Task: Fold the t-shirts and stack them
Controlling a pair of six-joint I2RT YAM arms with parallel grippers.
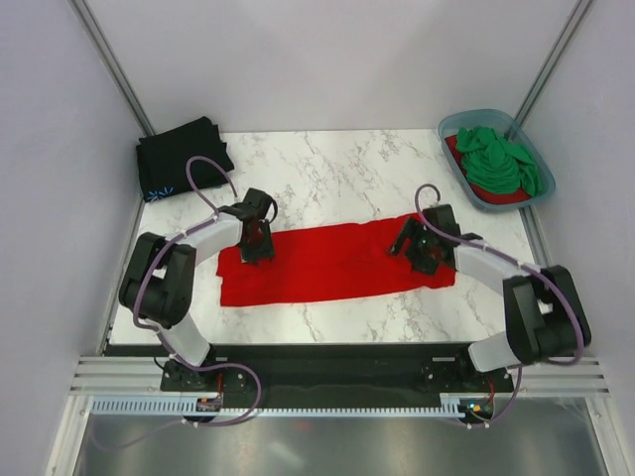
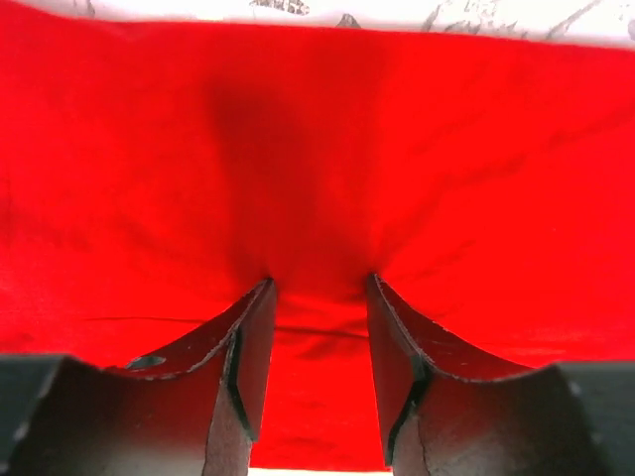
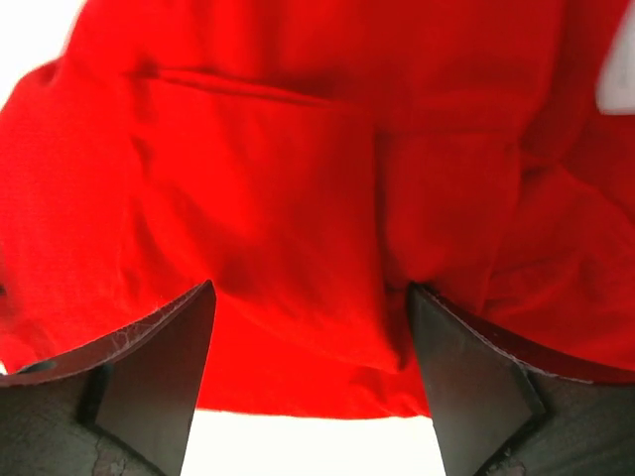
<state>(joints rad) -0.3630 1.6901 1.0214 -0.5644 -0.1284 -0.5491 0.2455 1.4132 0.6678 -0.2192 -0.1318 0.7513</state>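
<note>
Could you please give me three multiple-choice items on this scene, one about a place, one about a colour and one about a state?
1. Where does the black t-shirt lie?
A. At the far-left corner of the table
B. Inside the tub
C. At the near-right corner of the table

2. What colour is the garment on top in the tub?
A. Black
B. Green
C. White

3. In what state is the red t-shirt at the middle of the table?
A. Bunched into a ball
B. Hanging over the near edge
C. Laid out flat as a long band

Answers:
1. A: the black t-shirt sits folded at the far-left corner of the table.
2. B: a green t-shirt is heaped uppermost in the tub.
3. C: the red t-shirt stretches flat from left to right.
</note>
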